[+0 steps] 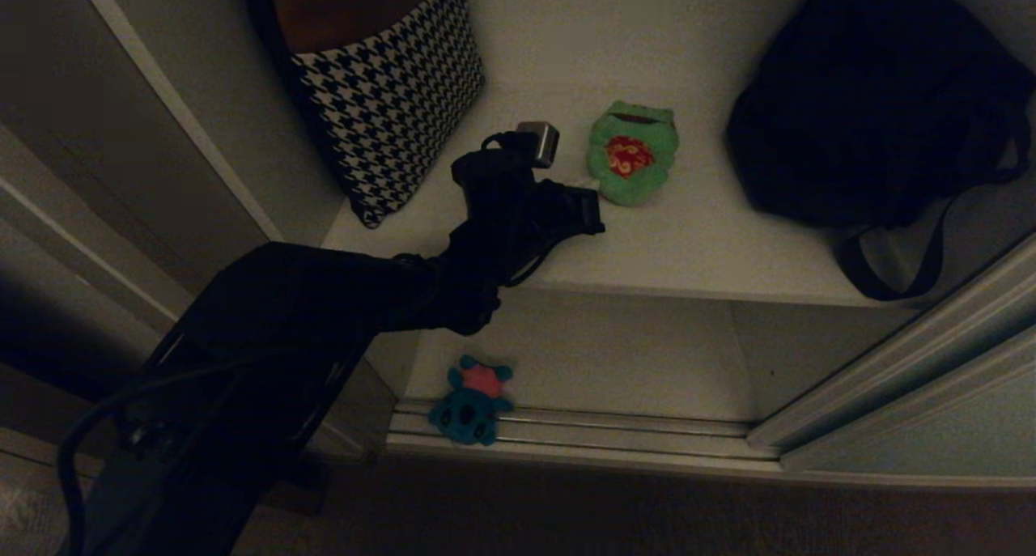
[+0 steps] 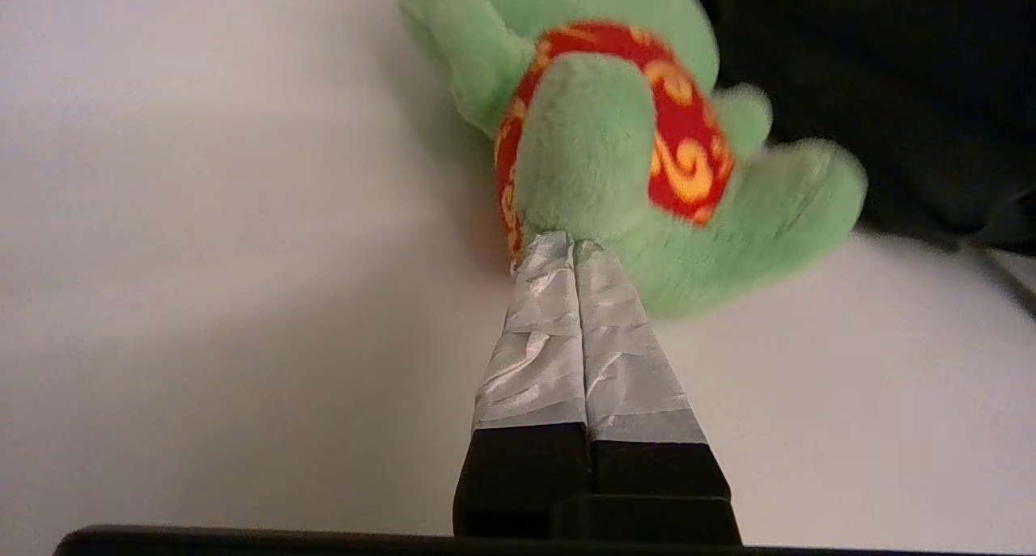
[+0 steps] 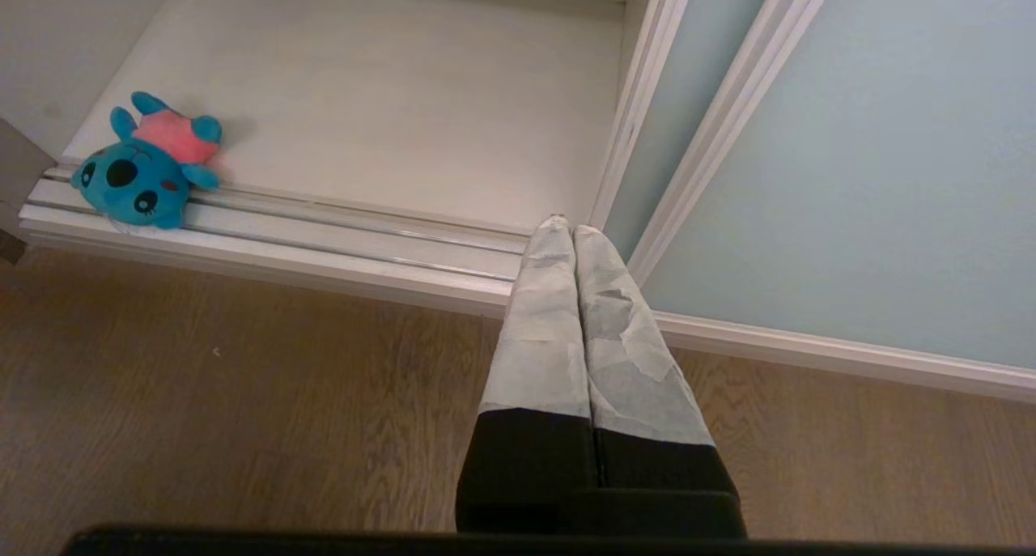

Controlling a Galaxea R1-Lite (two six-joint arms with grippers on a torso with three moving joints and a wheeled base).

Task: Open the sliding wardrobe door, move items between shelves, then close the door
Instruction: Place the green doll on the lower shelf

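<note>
The green frog-like plush (image 1: 633, 153) with a red patch lies on the upper shelf (image 1: 688, 248). My left gripper (image 1: 595, 196) reaches in from the left, and in the left wrist view its taped fingers (image 2: 573, 240) are pressed together with the tips pinched at the near edge of the plush (image 2: 615, 135). The teal plush (image 1: 471, 402) with a pink patch lies at the front of the lower shelf (image 1: 615, 354), partly on the floor track. The sliding wardrobe door (image 1: 931, 426) stands pushed to the right. My right gripper (image 3: 566, 226) hangs shut and empty over the wood floor, near the door (image 3: 874, 151).
A black-and-white houndstooth bag (image 1: 396, 87) leans at the back left of the upper shelf, close to my left arm. A big black bag (image 1: 874, 95) fills the right side, its strap hanging over the shelf edge. The ribbed silvery track (image 1: 615, 430) runs along the floor.
</note>
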